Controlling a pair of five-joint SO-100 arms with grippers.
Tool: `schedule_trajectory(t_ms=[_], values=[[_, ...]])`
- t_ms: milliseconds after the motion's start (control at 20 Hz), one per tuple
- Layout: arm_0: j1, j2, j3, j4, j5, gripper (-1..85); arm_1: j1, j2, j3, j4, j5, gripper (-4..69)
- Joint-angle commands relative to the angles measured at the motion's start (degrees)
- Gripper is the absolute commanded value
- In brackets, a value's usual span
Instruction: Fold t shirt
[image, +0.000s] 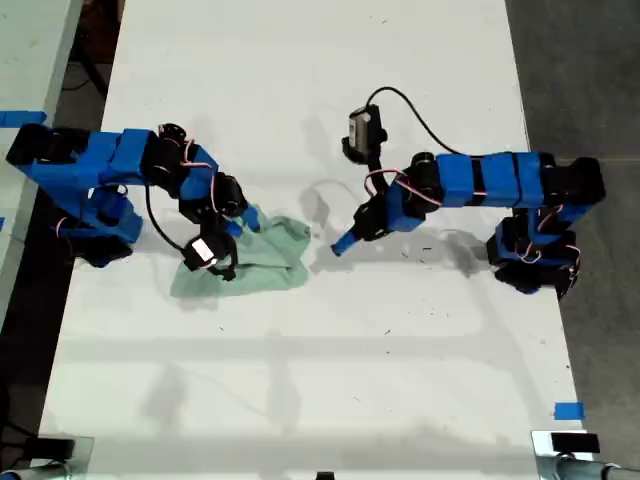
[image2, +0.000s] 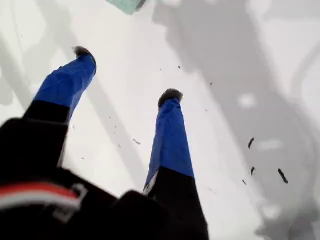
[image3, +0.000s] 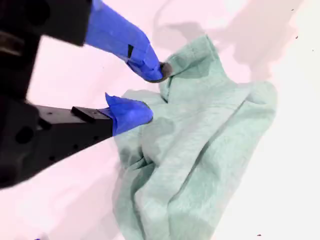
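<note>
The t shirt (image: 268, 256) is a pale mint-green bunched heap on the white table (image: 320, 380), left of centre in the exterior view. My second gripper (image: 241, 222) is open at the shirt's upper left edge in the exterior view. In the second wrist view the shirt (image3: 200, 150) fills the frame, and my second gripper (image3: 146, 94) has one blue fingertip (image3: 152, 70) touching a fold and the other just beside the cloth. My first gripper (image: 341, 243) hovers open over bare table just to the exterior view's right of the shirt. Only a corner of the shirt (image2: 127, 5) shows beyond my first gripper (image2: 127, 75).
A black cable (image: 420, 115) loops over the first arm. Blue tape (image: 568, 410) marks the table near the exterior view's lower right corner. A second table (image: 30, 60) stands beyond the exterior view's left edge, dark floor (image: 590, 80) to its right. Small dark specks (image2: 252, 142) dot the table.
</note>
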Motion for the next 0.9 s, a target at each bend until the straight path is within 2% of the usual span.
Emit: schedule_trajectory(t_ms=[0, 250, 350, 500, 650, 850], values=[[-0.79, 13.80, 4.48, 1.41, -3.25, 10.0, 1.58, 12.74, 3.69, 2.46, 1.85, 27.1], [1.49, 24.79, 12.22, 2.11, -5.98, 8.8, 1.58, 38.85, 16.87, 13.18, 8.96, 26.2], [2.02, 26.46, 14.15, 2.11, -6.50, 8.9, 0.97, 55.02, 24.87, 15.29, 11.87, 24.7], [2.11, 33.84, 19.16, 2.11, -7.73, 8.3, -3.08, 72.07, 35.77, 15.82, 16.52, 22.5], [4.22, 40.43, 23.91, 2.11, -10.63, 8.0, -6.24, 73.56, 44.56, 14.94, 20.13, 22.4], [6.42, 51.33, 31.11, -0.35, -10.90, 8.2, -7.73, 89.38, 54.58, 13.71, 20.21, 19.6]])
